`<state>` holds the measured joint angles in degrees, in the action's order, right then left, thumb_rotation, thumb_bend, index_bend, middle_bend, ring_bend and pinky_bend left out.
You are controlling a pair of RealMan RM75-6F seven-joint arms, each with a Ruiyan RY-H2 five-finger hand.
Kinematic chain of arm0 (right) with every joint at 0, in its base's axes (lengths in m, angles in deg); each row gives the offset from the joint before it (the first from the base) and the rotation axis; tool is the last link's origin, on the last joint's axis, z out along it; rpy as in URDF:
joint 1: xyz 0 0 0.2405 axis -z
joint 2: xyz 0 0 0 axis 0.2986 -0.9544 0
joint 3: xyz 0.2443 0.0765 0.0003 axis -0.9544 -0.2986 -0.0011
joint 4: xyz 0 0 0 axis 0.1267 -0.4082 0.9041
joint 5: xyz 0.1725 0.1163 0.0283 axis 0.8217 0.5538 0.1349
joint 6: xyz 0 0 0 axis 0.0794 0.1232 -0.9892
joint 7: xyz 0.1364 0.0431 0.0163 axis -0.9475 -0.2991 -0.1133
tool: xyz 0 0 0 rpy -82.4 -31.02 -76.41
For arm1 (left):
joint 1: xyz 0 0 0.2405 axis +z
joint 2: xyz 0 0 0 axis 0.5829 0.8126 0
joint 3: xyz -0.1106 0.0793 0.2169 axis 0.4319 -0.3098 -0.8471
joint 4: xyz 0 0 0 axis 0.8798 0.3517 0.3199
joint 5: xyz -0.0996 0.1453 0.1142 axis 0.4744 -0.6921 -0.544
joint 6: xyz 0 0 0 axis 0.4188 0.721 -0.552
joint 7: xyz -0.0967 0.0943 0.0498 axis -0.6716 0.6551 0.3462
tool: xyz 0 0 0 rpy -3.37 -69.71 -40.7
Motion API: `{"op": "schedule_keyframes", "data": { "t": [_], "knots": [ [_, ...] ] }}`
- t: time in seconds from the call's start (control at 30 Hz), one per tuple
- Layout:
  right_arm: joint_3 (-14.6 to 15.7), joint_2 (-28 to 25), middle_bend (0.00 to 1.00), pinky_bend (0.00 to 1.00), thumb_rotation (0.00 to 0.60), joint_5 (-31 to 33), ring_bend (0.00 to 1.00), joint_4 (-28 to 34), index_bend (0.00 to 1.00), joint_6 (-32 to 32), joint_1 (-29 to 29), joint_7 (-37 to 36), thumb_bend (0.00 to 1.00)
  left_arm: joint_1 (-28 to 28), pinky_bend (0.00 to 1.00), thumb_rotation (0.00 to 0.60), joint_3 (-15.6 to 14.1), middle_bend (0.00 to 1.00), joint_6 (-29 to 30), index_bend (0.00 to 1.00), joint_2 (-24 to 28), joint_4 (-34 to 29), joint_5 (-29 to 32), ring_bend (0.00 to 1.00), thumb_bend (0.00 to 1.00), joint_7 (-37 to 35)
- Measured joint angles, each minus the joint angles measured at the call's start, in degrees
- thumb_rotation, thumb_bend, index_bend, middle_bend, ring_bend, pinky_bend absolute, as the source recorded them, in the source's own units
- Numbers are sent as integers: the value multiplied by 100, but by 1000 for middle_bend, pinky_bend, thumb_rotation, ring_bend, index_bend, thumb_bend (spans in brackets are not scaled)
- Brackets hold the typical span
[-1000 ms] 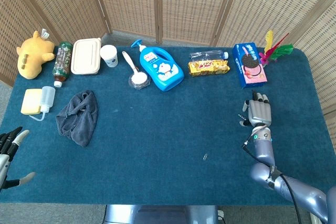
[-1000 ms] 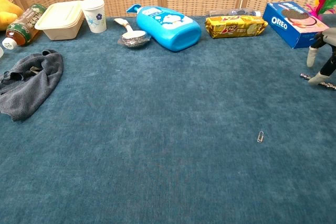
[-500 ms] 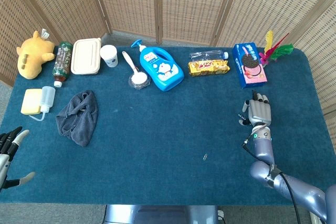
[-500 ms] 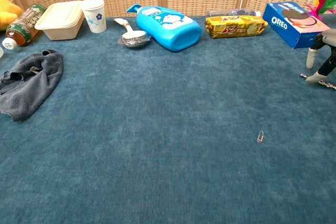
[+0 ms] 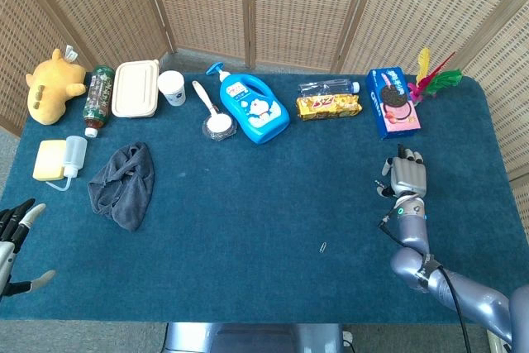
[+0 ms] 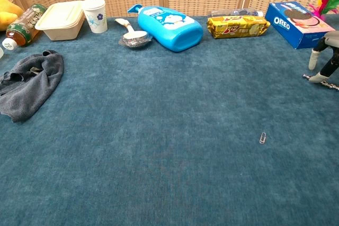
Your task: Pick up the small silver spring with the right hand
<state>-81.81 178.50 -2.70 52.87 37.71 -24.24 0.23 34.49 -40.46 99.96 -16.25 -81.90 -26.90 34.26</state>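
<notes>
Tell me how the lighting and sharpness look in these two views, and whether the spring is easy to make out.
Head view: even, soft light, faint shadows, no glare; the right hand covers the spring. Chest view: equally even and sharp at centre, where the paper clip reads clearly; the spring is a thin silver sliver at the right edge, under the hand's fingertips and partly cropped.

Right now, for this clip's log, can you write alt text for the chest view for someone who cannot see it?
The right hand reaches down at the far right edge of a blue table, a fingertip touching a small silver spring lying flat there. Along the back sit a lunchbox, cup, blue bottle, snack pack and Oreo box; a grey cloth lies left.
</notes>
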Motion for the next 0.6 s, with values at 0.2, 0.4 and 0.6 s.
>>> {"op": "schedule_keyframes", "data": {
  "t": [0.2,0.4,0.6],
  "knots": [
    [-20,-17,0,0,600,294,0,29,453,-12,-58,100,268,3,0,600,0,0,7,0,11,1,5,0,206,-32],
    [-74,-79,0,0,600,729,0,108,455,-58,-156,221,268,6,0,600,-2,0,14,0,25,10,2,0,206,-65],
    [-85,-126,0,0,600,1062,0,148,457,-111,-260,328,269,11,0,600,-3,0,26,0,29,7,-2,0,206,-70]
  ]
}}
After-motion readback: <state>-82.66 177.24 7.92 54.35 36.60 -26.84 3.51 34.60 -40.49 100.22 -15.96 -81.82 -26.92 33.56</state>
